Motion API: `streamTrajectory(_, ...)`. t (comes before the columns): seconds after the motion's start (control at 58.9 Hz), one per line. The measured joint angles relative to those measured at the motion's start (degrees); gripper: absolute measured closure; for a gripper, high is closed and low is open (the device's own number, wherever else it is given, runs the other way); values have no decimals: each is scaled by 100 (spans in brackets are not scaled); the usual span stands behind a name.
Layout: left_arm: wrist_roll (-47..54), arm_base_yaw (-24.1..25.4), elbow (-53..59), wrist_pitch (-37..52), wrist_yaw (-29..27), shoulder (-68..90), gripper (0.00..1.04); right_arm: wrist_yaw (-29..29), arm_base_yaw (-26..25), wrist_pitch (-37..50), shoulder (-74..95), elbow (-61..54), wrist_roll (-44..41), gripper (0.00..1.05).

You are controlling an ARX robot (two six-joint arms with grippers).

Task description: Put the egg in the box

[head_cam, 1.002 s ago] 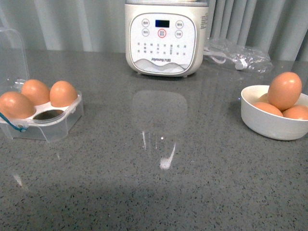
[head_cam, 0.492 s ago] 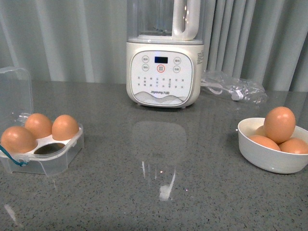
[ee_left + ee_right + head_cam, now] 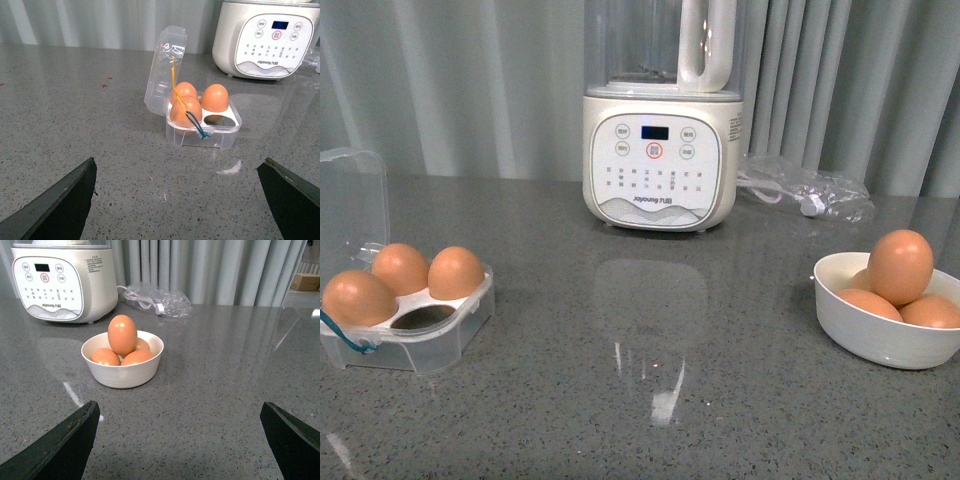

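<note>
Atop the white bowl (image 3: 125,377), the egg (image 3: 122,334) is sitting: light, fragile, likely slippery, best held gently across its middle. My left gripper (image 3: 179,162) and right gripper (image 3: 180,404) are hanging spread, empty.

Only the ends of the robot's jaws show, in the two wrist views. The left gripper (image 3: 178,161) has two flat, wedge-shaped jaws in matte black, each narrowing to a blunt corner, with a thin paler grey line along the slanted upper edge. The right gripper (image 3: 180,403) looks alike: two plain dark wedges with the same lighter edge.
</note>
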State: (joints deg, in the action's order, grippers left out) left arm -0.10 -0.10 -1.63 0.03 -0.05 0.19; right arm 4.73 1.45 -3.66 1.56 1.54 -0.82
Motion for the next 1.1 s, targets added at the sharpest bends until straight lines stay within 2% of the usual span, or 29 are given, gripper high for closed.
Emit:
streamTrajectory(0.051, -2, 0, 0, 0, -2, 0, 7, 487, 129, -262, 269, 166, -7, 7)
streamTrajectory(0.119, -2, -2, 0, 0, 0, 0, 7, 527, 153, -129, 529, 256, -57, 7)
streamTrajectory(0.289, -2, 0, 0, 0, -2, 0, 7, -2, -236, 916, 1397, 568, -142, 7)
streamTrajectory(0.424, -2, 0, 0, 0, -2, 0, 7, -413, -632, 2238, 2800, 988, -138, 7)
streamTrajectory(0.611, -2, 0, 0, 0, 0, 0, 7, -699, -669, 3217, 4972, 2103, -35, 7)
streamTrajectory(0.713, -2, 0, 0, 0, 0, 0, 7, -706, -518, 3134, 6085, 2889, 87, 7)
streamTrajectory(0.832, -2, 0, 0, 0, 0, 0, 7, -699, -203, 2540, 7250, 3950, 332, 7)
streamTrajectory(1.104, -2, 0, 0, 0, 0, 0, 7, -887, 247, 1753, 8056, 4675, 431, 7)
